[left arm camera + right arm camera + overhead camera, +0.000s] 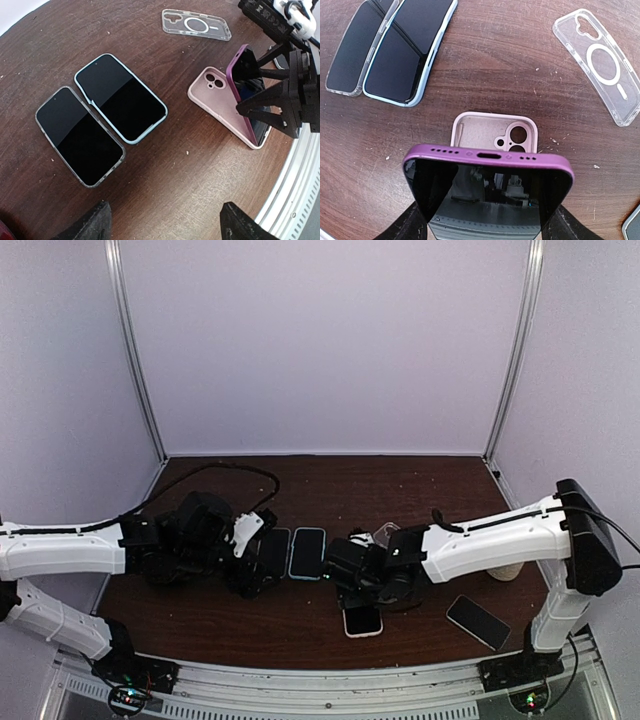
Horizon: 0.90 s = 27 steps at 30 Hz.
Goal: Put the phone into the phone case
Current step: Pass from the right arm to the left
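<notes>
A dark brown wooden table [420,490] fills an enclosure of pale walls, with both arms reaching in from its near edge. Closest to that edge, on the right, a bare black phone [478,621] lies flat, well apart from the rest. Well to the left of it is the pink phone case [212,95], open side up with its camera cutout at the far end. The purple phone [487,185] stands steeply tilted over it, port edge uppermost and lower end down at the case's near end; I cannot tell whether that end is seated inside. The right gripper [487,222] holds this phone by its long sides, one finger on each. To the left, the left gripper [165,225] hangs over bare wood, its fingers spread wide and holding nothing. Just past it lie two phones face up, side by side and touching: one in a clear case [80,135], one in a light blue case [120,97]. Farther back, an empty clear case with a ring [196,24] lies flat, apart from everything.
</notes>
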{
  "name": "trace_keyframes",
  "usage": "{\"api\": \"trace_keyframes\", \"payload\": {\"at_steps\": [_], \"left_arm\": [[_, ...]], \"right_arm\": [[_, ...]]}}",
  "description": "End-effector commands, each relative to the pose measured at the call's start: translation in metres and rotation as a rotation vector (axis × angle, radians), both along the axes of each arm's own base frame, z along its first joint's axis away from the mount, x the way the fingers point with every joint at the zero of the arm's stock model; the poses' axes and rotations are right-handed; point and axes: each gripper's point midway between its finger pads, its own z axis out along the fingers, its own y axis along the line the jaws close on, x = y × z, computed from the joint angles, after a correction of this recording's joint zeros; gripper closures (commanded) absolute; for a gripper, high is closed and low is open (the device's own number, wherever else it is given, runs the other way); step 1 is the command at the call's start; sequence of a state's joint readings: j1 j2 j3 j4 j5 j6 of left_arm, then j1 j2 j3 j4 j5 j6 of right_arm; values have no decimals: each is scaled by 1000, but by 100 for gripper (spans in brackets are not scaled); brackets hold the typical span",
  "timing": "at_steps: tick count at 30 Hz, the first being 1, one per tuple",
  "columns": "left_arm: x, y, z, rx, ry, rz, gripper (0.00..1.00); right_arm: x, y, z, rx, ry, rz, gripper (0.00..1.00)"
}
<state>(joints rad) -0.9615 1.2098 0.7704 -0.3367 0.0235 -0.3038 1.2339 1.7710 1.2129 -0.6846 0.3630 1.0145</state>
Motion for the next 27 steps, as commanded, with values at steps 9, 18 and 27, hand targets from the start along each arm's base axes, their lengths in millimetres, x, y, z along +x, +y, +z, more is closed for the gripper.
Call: {"api": "trace_keyframes", "payload": {"at_steps": [9,18,27], "left_arm": [[-13,-35,113,-467,-219,-145,16],[-17,-46,140,-562,-185,-162,12],[-12,-58,142,-551,-179,-177,38]], "right_arm": [[28,59,201,410,-372,253,80],[20,66,264,502,-497,280,85],[10,95,264,436,-494,371,85]]}}
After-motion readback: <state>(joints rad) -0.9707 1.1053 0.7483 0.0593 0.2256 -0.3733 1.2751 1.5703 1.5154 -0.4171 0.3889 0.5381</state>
